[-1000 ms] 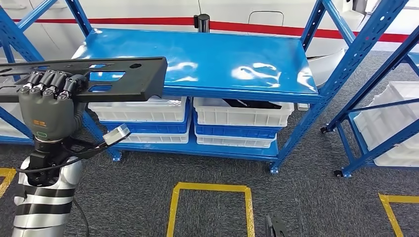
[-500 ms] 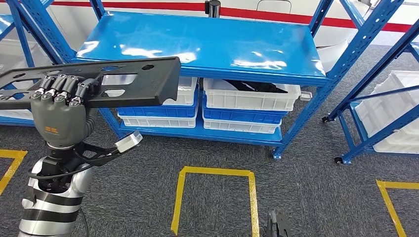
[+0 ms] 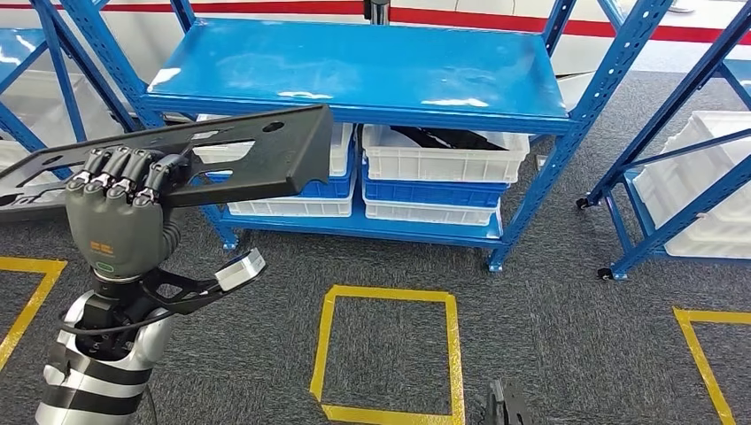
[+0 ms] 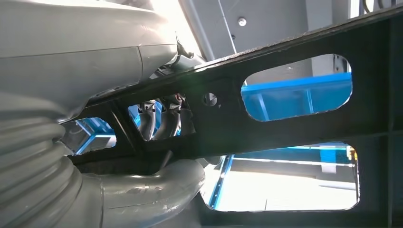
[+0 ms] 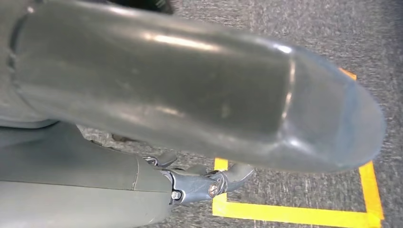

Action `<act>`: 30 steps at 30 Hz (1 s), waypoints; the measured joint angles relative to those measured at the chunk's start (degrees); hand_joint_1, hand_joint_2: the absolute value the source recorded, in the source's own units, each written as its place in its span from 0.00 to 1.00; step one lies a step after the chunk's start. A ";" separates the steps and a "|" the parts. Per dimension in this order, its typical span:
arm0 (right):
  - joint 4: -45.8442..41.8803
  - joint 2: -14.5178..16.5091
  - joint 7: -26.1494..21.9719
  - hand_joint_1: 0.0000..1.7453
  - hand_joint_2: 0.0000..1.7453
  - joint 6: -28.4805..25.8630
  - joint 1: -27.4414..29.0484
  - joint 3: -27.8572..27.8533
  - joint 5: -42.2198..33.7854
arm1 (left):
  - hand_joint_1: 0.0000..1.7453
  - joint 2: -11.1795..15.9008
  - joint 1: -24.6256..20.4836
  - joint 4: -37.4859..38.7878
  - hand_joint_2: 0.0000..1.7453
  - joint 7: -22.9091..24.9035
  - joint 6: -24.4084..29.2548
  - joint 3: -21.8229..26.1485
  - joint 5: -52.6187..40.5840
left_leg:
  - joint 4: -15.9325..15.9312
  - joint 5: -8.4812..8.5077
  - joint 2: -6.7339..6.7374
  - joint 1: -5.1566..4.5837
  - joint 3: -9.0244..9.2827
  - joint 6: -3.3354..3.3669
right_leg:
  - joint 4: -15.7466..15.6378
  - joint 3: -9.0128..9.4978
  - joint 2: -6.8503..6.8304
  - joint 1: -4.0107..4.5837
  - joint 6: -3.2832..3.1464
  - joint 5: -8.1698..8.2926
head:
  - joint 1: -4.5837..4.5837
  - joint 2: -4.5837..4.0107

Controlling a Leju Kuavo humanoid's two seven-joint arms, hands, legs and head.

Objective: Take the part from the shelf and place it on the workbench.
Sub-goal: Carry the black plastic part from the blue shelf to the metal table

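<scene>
Black part [image 3: 257, 150] in left robot hand [image 3: 115, 221], no legible txt

I note a yellow tape square [image 3: 387, 354] on the grey carpet [image 3: 549, 319]; I use it as landmark. Beyond it, white bins [image 3: 443, 159] sit in blue trays [image 3: 432, 195]; one white bin holds a dark item I cannot identify. To the square's right, a second blue rack [image 3: 673, 168] on casters carries another white bin [image 3: 700, 204]. More yellow tape [image 3: 704, 363] lies further right, and another strip [image 3: 27, 305] far left.
</scene>
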 joint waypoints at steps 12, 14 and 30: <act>-2.24 0.92 0.02 0.00 0.00 -0.33 0.93 -3.42 -1.83 | 1.00 0.31 -3.84 1.20 1.00 -0.97 -0.04 -1.65 -0.28 | -3.95 4.56 0.40 -0.22 -3.69 2.97 | 16.05 -5.10 0.54 -0.38 2.46 -7.28 | 0.45 0.00; -2.47 0.94 0.02 0.00 0.00 -0.34 0.84 -3.72 -1.83 | 1.00 0.37 -4.01 1.38 1.00 -0.95 -0.04 -1.79 -0.28 | -3.94 5.90 0.35 -0.13 -5.16 2.53 | 9.43 -0.17 0.54 -0.59 3.27 -4.91 | 0.45 0.00; -4.52 2.83 0.97 0.00 0.00 -2.57 -0.55 -4.07 -0.08 | 1.00 1.20 -6.29 2.84 1.00 -2.80 -0.07 -2.32 1.78 | 4.10 -1.20 0.04 0.28 0.23 -0.53 | 0.31 -3.23 0.69 0.04 0.05 2.81 | -0.45 0.00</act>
